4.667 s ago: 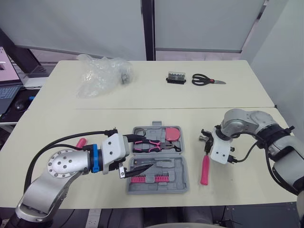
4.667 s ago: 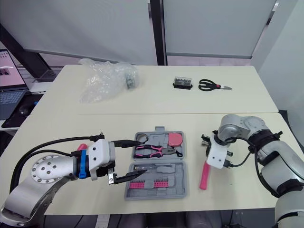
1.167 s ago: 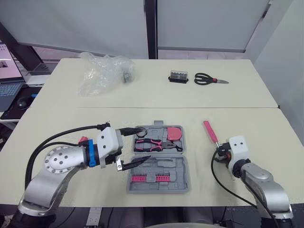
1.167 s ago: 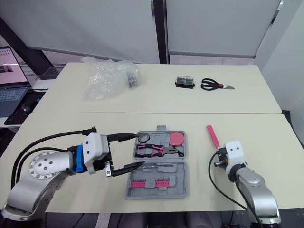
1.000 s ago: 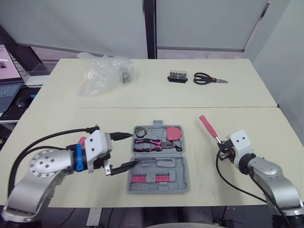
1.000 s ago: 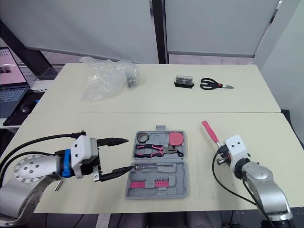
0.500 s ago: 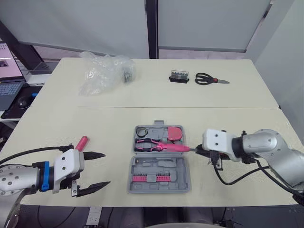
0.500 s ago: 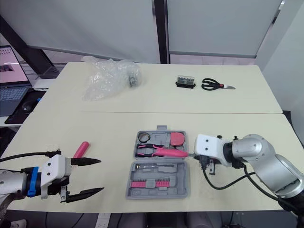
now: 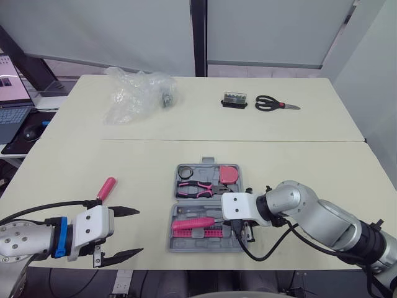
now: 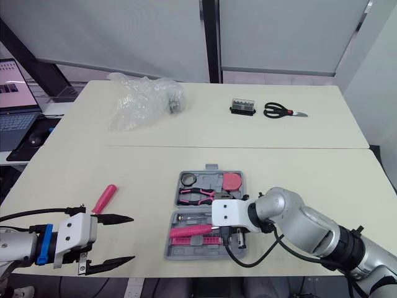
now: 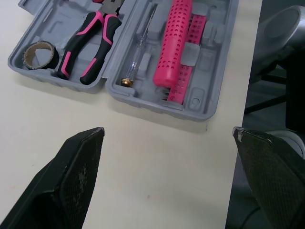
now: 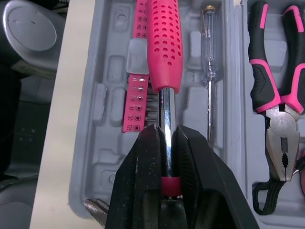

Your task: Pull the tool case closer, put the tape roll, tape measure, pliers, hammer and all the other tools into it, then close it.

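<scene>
The right gripper (image 12: 166, 131) clamps its fingers on the steel shaft of the hammer (image 12: 165, 43), holding the pink handle lengthwise over the front half of the open case (image 12: 107, 148) near the counter's (image 9: 298, 161) front edge. Gripping the shaft likely leaves the handle free to seat in the moulded tray beside the tester (image 12: 208, 71). Pliers (image 9: 193, 188), tape roll (image 9: 183, 171) and tape measure (image 9: 227, 174) sit in the rear half. The left gripper (image 9: 138, 231) hovers with fingers spread wide, well left of the case and near a pink tool (image 9: 106, 185) lying loose, apparently poised for that pick-up. No brand is legible, but some marks on the bit strip (image 12: 137, 102) are large enough to read.
</scene>
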